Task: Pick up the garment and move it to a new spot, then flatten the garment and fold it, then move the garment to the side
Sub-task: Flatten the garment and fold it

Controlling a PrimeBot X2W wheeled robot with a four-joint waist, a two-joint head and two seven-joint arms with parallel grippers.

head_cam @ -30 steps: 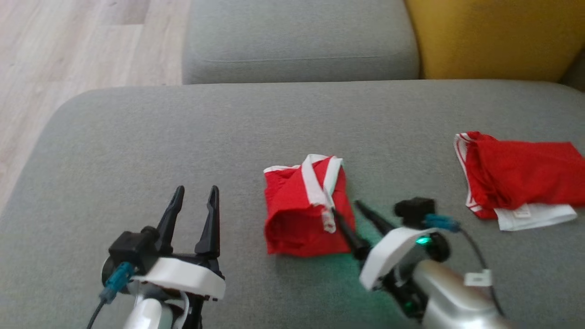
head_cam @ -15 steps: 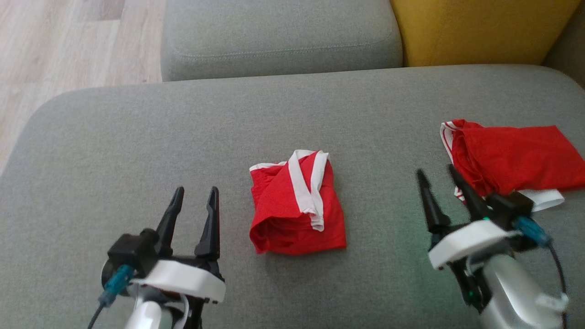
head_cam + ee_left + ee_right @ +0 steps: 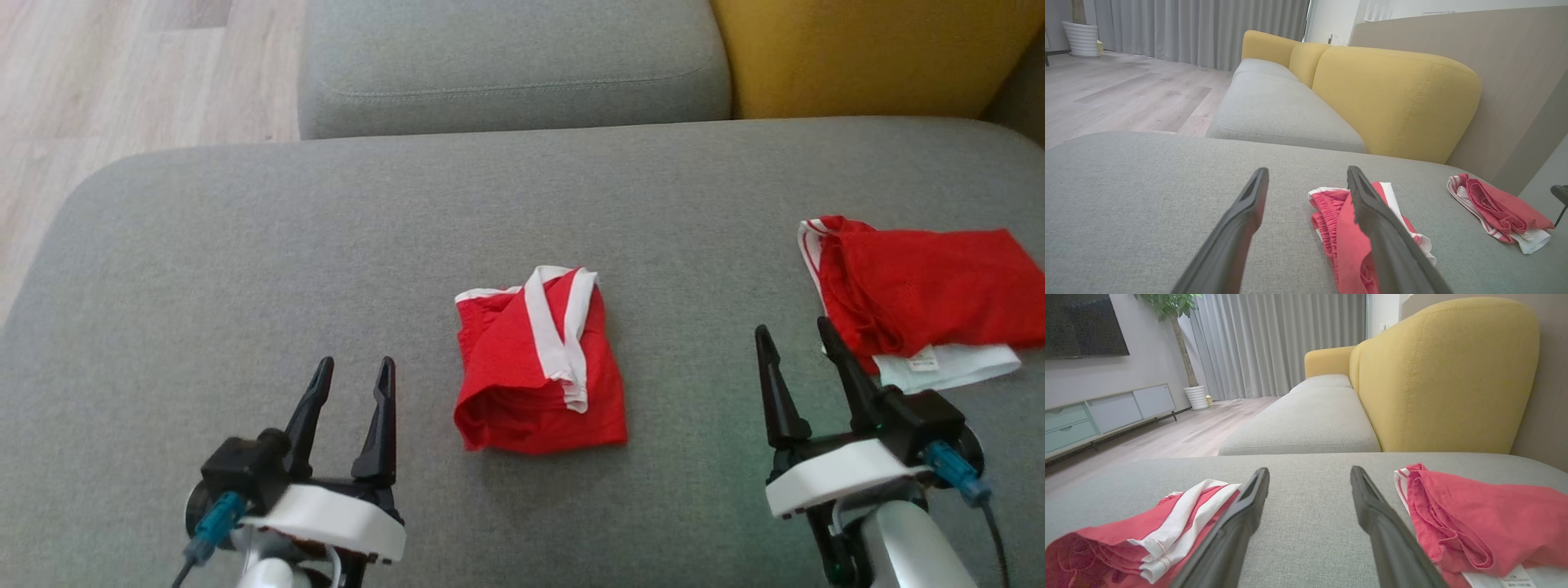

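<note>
- Two grippers, both empty: the left gripper (image 3: 356,365) and the right gripper (image 3: 793,328) stand low over the grey cushion (image 3: 245,269), jaws spread wide, with nothing between the fingers.
- Task item: the folded garment (image 3: 539,359), red with white trim, lies at the centre of the cushion, between the two grippers and touching neither.
- Second garment (image 3: 914,302): red, with a white labelled layer beneath. It lies at the right of the cushion, just beside the right gripper's outer finger and well apart from the folded garment.
- Bearing: the folded garment lies to the right of the left gripper and to the left of the right gripper. In the head view the left gripper stands nearer to it.
- Long axis: runs away from the robot, roughly parallel to both sets of fingers. The white band lies along it; the rounded fold edge faces the robot.
- Assessment: folding appears complete, and the shift to the side probably remains. Either arm can take the near edge, but the left has the shorter reach.
</note>
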